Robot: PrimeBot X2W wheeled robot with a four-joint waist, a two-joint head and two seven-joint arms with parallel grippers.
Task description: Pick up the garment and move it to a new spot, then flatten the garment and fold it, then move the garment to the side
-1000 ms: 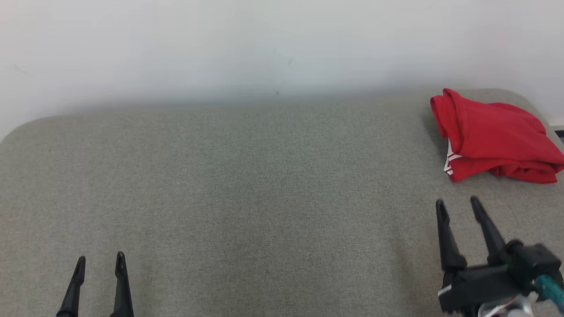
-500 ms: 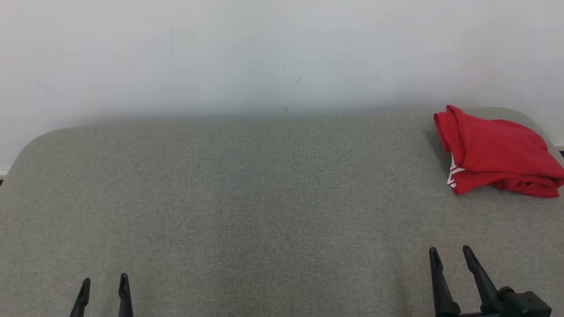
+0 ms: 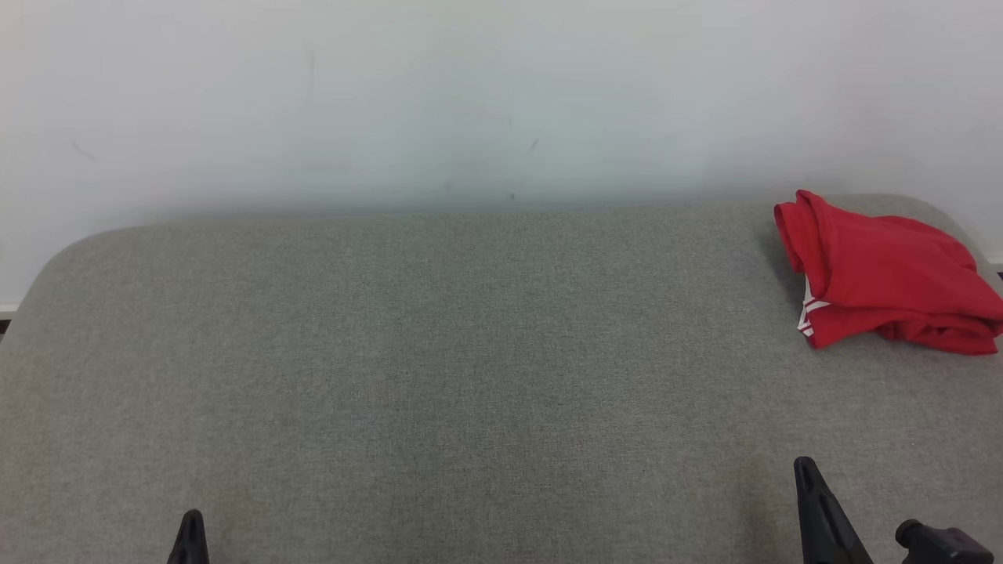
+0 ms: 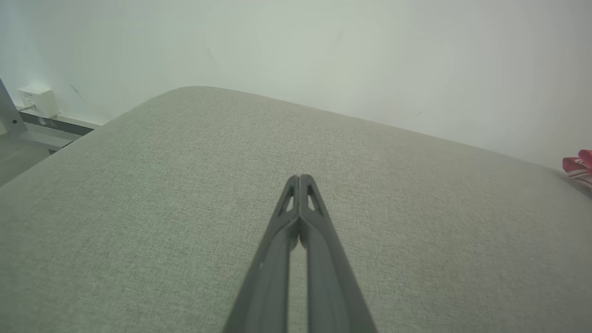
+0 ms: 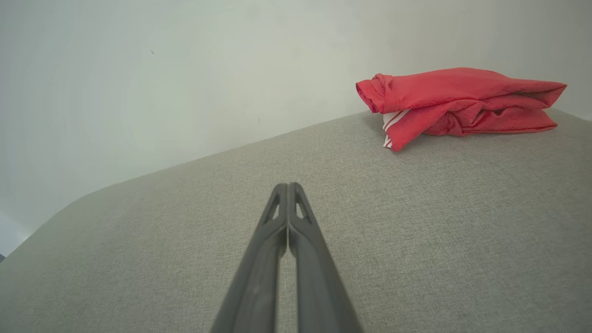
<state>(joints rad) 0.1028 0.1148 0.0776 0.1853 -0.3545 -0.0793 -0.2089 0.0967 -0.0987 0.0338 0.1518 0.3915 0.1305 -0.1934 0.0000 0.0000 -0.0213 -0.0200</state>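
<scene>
Garment [image 3: 885, 274] sits folded at my far right. My left gripper [image 4: 300, 177] and right gripper [image 5: 287, 185] are both pinched closed, holding nothing.

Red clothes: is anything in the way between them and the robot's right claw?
No, nothing visible is in the way. The right gripper, shut and empty, points across bare grey cushion toward the folded red garment lying near the far right corner.

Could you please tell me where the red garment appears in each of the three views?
Head view: red garment at the right edge, on the grey surface's far corner.
Left wrist view: a striped corner of it at the far right edge.
Right wrist view: it lies upper right, folded.
Shared landmark: its white stripes.
</scene>
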